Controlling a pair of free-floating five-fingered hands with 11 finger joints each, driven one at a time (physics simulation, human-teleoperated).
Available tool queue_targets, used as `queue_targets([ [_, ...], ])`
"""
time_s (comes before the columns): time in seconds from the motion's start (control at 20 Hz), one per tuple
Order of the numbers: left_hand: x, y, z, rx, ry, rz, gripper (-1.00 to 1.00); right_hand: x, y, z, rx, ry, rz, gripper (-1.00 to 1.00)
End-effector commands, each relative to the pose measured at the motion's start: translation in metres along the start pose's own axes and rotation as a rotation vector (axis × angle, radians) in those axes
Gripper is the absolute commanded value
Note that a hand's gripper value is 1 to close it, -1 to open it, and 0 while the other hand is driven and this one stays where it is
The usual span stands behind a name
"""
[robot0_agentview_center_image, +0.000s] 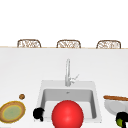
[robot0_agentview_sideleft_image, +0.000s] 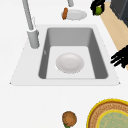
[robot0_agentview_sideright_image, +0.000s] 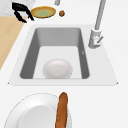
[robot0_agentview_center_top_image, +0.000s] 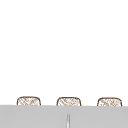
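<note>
Gripping green round fruit (robot0_agentview_sideleft_image: 98, 10), right hand (robot0_agentview_center_image: 121, 119) fingers curled round it; no long axis discernible.

The left hand (robot0_agentview_center_image: 38, 114) is held low at the front left corner of the sink (robot0_agentview_center_image: 40, 100), its fingers (robot0_agentview_sideleft_image: 117, 58) spread and holding nothing. The right hand (robot0_agentview_center_image: 122, 119) is held low at the far right, its fingers curled round a small green fruit (robot0_agentview_sideleft_image: 98, 10).
</note>
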Motion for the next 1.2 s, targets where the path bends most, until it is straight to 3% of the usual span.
queue_targets([
  [0.0, 0.0, 0.0, 0.0, 0.0, 0.0, 0.0, 0.0, -0.017, 0.022, -0.026, -0.019, 0.012, 0.004, 1.0],
  [0.1, 0.0, 0.0, 0.0, 0.0, 0.0, 0.0, 0.0, -0.028, 0.033, -0.046, -0.009, 0.021, 0.007, 1.0],
  [0.15, 0.0, 0.0, 0.0, 0.0, 0.0, 0.0, 0.0, -0.032, 0.03, -0.054, 0.059, 0.036, -0.045, 1.0],
  [0.2, 0.0, 0.0, 0.0, 0.0, 0.0, 0.0, 0.0, -0.035, 0.028, -0.058, 0.062, 0.028, -0.074, 1.0],
  [0.4, 0.0, 0.0, 0.0, 0.0, 0.0, 0.0, 0.0, -0.047, 0.02, -0.07, 0.158, -0.027, -0.14, 1.0],
  [0.55, 0.0, 0.0, 0.0, 0.0, 0.0, 0.0, 0.0, -0.045, 0.02, -0.054, 0.198, -0.076, -0.152, 1.0],
  [0.7, 0.0, 0.0, 0.0, 0.0, 0.0, 0.0, 0.0, -0.045, -0.002, -0.04, 0.222, -0.107, -0.192, 1.0],
  [0.75, 0.0, 0.0, 0.0, 0.0, 0.0, 0.0, 0.0, -0.046, -0.003, -0.039, 0.214, -0.101, -0.201, -1.0],
  [0.8, 0.0, 0.0, 0.0, 0.0, 0.0, 0.0, 0.0, -0.046, -0.013, -0.037, 0.199, -0.076, -0.231, -1.0],
  [1.15, 0.0, 0.0, 0.0, 0.0, 0.0, 0.0, 0.0, -0.047, -0.024, -0.04, 0.207, -0.044, -0.23, -1.0],
])
